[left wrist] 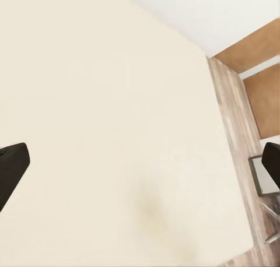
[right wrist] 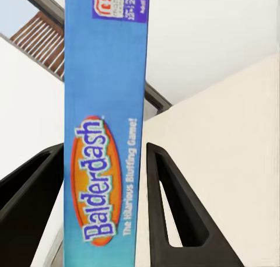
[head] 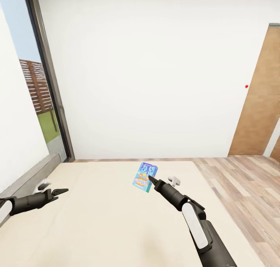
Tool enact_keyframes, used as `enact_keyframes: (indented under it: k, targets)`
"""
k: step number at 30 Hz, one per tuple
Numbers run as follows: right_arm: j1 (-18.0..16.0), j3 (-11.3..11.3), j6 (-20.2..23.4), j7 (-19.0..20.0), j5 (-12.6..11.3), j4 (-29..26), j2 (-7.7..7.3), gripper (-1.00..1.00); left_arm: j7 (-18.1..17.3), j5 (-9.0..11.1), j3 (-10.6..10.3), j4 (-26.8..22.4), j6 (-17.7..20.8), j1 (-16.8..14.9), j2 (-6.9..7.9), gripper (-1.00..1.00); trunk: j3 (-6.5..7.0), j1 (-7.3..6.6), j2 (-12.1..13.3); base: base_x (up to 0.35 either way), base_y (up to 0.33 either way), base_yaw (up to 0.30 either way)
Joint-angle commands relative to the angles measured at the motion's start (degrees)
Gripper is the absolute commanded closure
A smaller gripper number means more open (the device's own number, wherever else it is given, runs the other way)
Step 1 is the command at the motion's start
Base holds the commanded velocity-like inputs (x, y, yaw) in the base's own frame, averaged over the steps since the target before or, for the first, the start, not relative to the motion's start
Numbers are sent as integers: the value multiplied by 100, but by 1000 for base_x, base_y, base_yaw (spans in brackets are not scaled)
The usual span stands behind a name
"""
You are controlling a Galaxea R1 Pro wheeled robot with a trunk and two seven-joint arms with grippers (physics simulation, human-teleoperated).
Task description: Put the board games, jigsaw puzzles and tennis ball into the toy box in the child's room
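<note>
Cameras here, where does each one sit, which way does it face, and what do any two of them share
Head view: from the robot's head, looking forward and down over the beige-mattress bed; both dark arms show, the right gripper pinching the small blue board game box.
Left wrist view: on the left arm, looking down across the bed towards the wooden floor; dark fingertips at the edges.
Right wrist view: along the right gripper's fingers, clamped on the blue box edge reading Balderdash.
Shared: the blue box appears in the head and right wrist views.

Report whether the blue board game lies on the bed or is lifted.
Lifted: the blue board game stands upright between the right gripper fingers, above the bed.
</note>
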Motion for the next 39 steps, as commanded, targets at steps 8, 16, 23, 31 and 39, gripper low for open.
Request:
enact_keyframes:
  k: [8, 16, 23, 31, 39]
  targets:
    - [-4, -7, 31, 2, -43, -9, 1, 100, 0, 29, -12, 1, 28, -6, -31, -100, -8, 1, -7, 0, -302, 0]
    - [-3, -7, 31, 7, -42, -9, 0, 100, 0, 29, -12, 1, 33, -6, -33, -100, -8, 1, -7, 0, -302, 0]
    - [-4, -12, 31, 7, -42, -6, -5, 100, 0, 29, -12, 1, 30, -6, -37, -100, -8, 1, -7, 0, -302, 0]
    - [-4, -13, 31, 7, -40, -8, -7, 100, 0, 29, -12, 1, 30, -6, -37, -100, -8, 1, -7, 0, -302, 0]
    - [-4, -8, 31, 7, -40, -10, -5, 100, 0, 29, -12, -1, 27, -6, -43, -100, -8, 1, -7, 0, -302, 0]
